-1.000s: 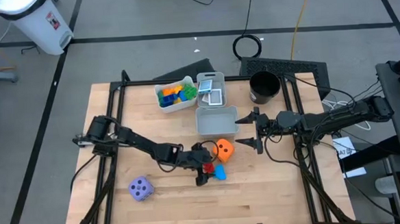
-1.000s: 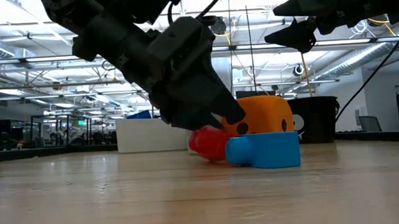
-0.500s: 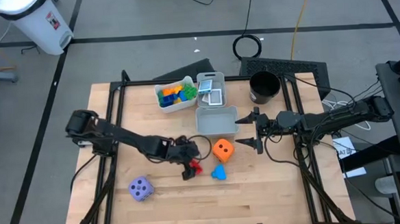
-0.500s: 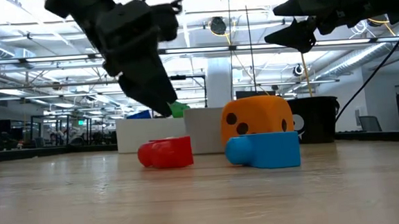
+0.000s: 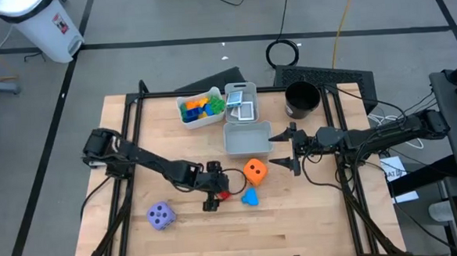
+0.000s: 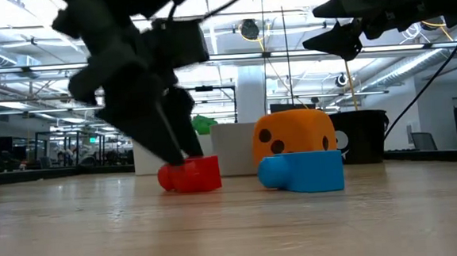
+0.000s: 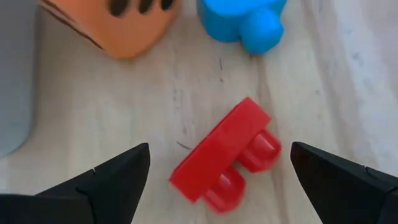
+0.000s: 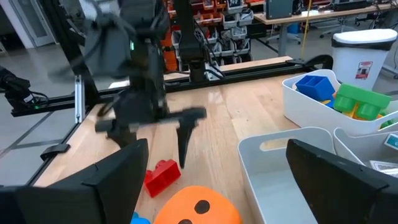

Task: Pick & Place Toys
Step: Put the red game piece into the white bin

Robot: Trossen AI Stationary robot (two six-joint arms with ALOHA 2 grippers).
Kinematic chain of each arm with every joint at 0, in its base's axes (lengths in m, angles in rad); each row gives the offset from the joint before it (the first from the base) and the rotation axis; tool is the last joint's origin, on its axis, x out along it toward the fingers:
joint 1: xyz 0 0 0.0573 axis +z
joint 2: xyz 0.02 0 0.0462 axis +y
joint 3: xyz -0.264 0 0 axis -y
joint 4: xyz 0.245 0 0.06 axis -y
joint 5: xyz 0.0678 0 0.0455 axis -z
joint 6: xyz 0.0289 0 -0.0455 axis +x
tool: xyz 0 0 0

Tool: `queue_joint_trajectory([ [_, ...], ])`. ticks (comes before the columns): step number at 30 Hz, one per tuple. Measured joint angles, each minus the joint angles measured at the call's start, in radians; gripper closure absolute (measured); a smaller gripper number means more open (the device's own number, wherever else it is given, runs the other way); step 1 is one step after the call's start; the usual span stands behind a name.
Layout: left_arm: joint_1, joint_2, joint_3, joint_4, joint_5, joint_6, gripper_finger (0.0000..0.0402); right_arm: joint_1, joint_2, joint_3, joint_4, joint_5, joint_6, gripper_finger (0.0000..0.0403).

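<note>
A red two-stud block (image 5: 225, 195) lies on the wood, left of a blue block (image 5: 250, 197) and an orange die (image 5: 254, 171). My left gripper (image 5: 212, 198) is open and low over the red block. In the left wrist view its fingers (image 7: 118, 180) stand on either side of the red block (image 7: 227, 158) with bare wood between. In the low view the fingers (image 6: 162, 140) reach down to about the top of the red block. A purple die (image 5: 161, 216) sits near the front left. My right gripper (image 5: 287, 150) waits open above the table.
A white bin (image 5: 200, 110) with coloured blocks, a grey bin (image 5: 241, 102) with picture cards and an empty grey bin (image 5: 247, 136) stand at the far middle. A black cup (image 5: 301, 99) stands to their right. Bare wood lies along the near edge.
The red block has shifted toward the table's left, from against the blue block to a spot apart from it. My left gripper went left with it, rose clear of it, then came down again over it. The right arm has kept still.
</note>
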Motion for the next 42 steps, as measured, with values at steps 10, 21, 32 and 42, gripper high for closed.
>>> queue_joint_trajectory([
  [10,0.0,0.064,0.001,0.047,-0.008,0.029,0.0049,0.0,0.0,0.0,-0.002,0.0,0.0,0.0046],
  [21,0.02,0.046,0.0,0.062,-0.008,-0.118,0.0248,0.0,0.0,0.0,-0.002,0.0,0.0,0.0046],
  [32,0.096,-0.195,0.0,-0.011,-0.01,-0.153,0.0395,0.0,0.0,0.0,-0.001,0.0,0.0,0.0046],
  [42,0.076,-0.229,0.0,0.058,-0.007,-0.17,0.031,0.001,0.0,0.0,-0.003,0.0,0.0,0.0046],
])
